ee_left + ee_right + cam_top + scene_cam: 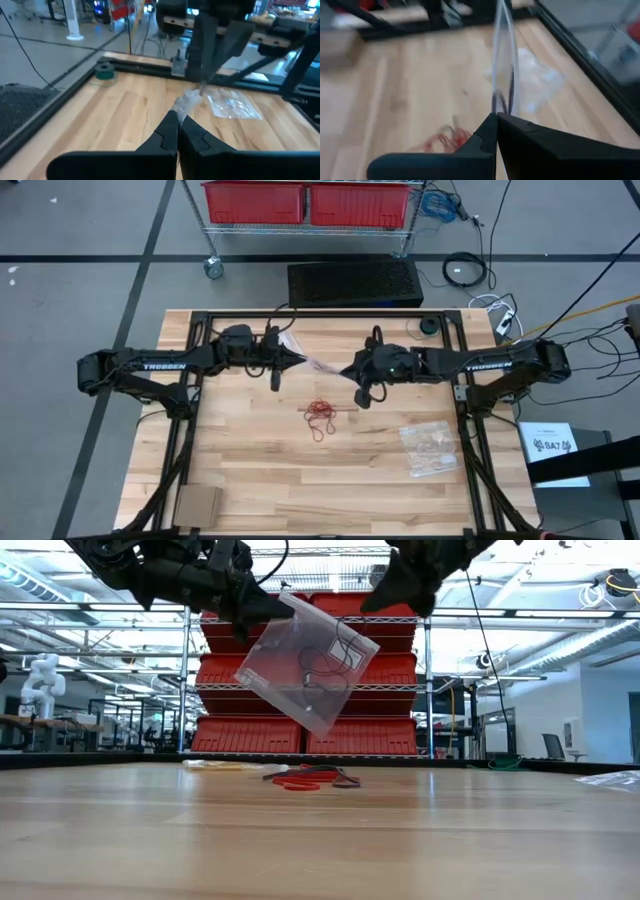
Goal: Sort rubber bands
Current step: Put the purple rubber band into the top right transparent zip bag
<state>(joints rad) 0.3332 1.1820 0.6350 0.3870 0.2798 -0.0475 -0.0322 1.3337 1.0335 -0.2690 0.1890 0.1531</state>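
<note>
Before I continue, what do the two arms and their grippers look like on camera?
Both arms are dark, nearly black, with white TROSSEN lettering along the forearms. The left gripper and right gripper each taper to two slim dark fingers. Black cables loop near each wrist.

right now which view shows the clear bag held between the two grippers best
The low view: the clear bag hangs tilted above the table, dark bands visible inside. The high view shows only a thin strip; the wrist views see it edge-on.
</note>
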